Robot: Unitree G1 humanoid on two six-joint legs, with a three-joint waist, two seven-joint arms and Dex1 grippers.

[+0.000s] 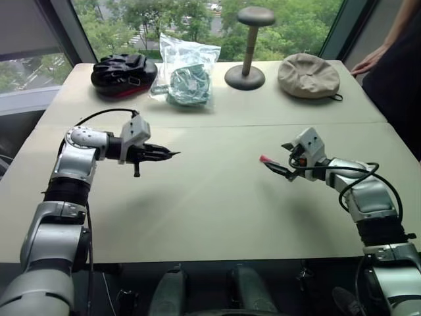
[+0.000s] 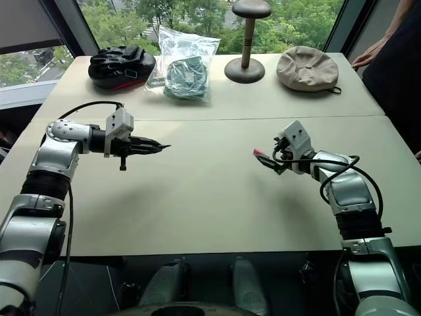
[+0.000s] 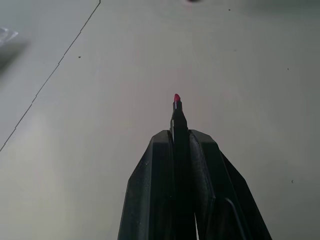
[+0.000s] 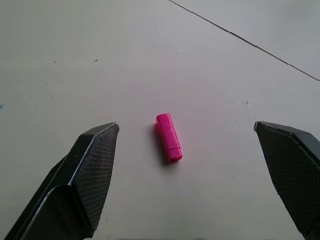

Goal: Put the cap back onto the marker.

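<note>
The beige table [image 1: 217,217] bears no legible writing or labels, nor does anything on it. The left gripper [image 1: 172,154], raised over the table's left side, is clamped on the black marker [image 3: 178,120], whose red tip pokes out past the fingers. At right, the right gripper [image 4: 187,145] is spread wide, and the pink cap [image 4: 168,137] lies on the table between its fingertips, untouched.

One marker [image 3: 178,120], one cap [image 4: 168,137] — two pincers, left [image 1: 172,155], right [image 4: 187,150].
</note>
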